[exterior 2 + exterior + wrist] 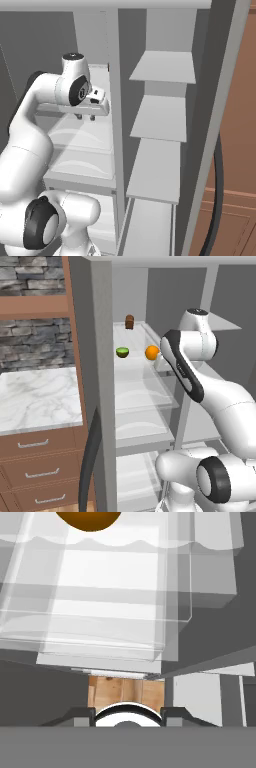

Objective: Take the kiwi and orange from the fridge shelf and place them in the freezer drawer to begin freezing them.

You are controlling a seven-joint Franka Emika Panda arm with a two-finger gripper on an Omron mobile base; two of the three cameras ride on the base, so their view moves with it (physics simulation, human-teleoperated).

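The orange (152, 352) sits on a translucent fridge shelf (135, 363), with the halved kiwi (122, 352) a short way to its left, green face up. My gripper (84, 117) hovers at the shelf's front edge, open, with nothing between its fingers. In the hand view the orange (89, 519) lies at the top edge, ahead of the gripper (127, 713) and a little left of its line, with the fingertips (76, 714) spread wide. Drawers are in view low in the fridge.
A small brown upright item (129, 321) stands at the back of the same shelf. More translucent shelves (142, 428) lie below. The grey fridge wall (104, 381) rises on the left and a second compartment's shelves (159, 117) on the right. A marble counter (37, 398) over wooden drawers lies further left.
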